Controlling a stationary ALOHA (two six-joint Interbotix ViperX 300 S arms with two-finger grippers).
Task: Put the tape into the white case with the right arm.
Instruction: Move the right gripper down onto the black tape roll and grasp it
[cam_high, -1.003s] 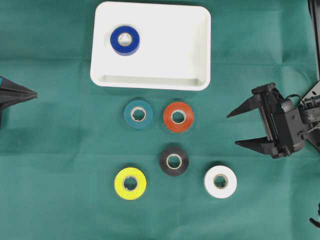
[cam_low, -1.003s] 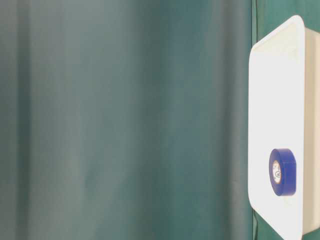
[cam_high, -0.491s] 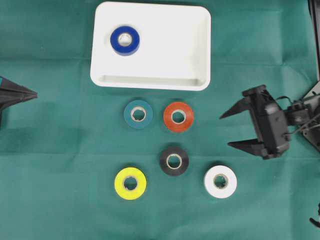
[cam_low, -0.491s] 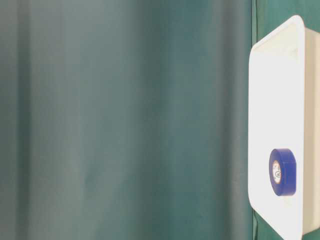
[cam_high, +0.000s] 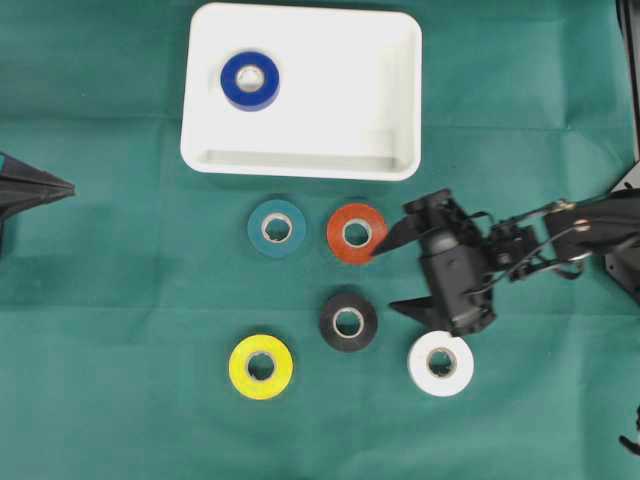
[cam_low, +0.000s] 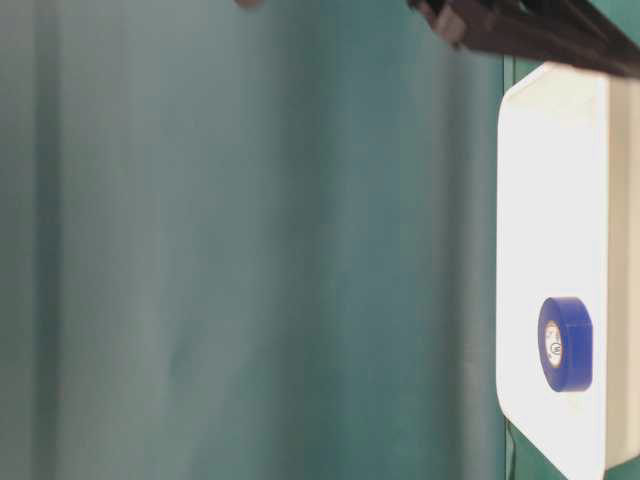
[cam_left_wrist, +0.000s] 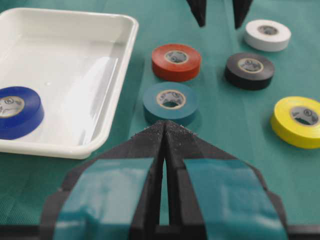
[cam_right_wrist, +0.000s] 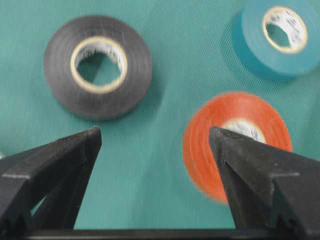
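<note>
Green cloth (cam_high: 120, 300) covers the whole table. At 12 o'clock on it sits the white case (cam_high: 390, 60), and a blue tape roll (cam_high: 250, 80) lies flat inside it, near the case's 9 o'clock end. Five more rolls lie on the cloth below the case. The teal roll (cam_high: 276, 228) and the orange roll (cam_high: 357, 233) sit side by side near the middle. The black roll (cam_high: 348, 321) is at 5 o'clock from the teal one. The yellow roll (cam_high: 260, 366) is at 8 o'clock from the black one, and the white roll (cam_high: 441, 363) is at 4 o'clock from it.

From 3 o'clock the right arm (cam_high: 560, 225) reaches toward the middle. Its right gripper (cam_high: 387, 275) has its two pointed fingers spread wide and holds nothing. One tip is just beside the orange roll, and the other is between the black and white rolls.

At 9 o'clock the left gripper (cam_high: 66, 188) rests with its fingers pressed together and nothing between them.
</note>
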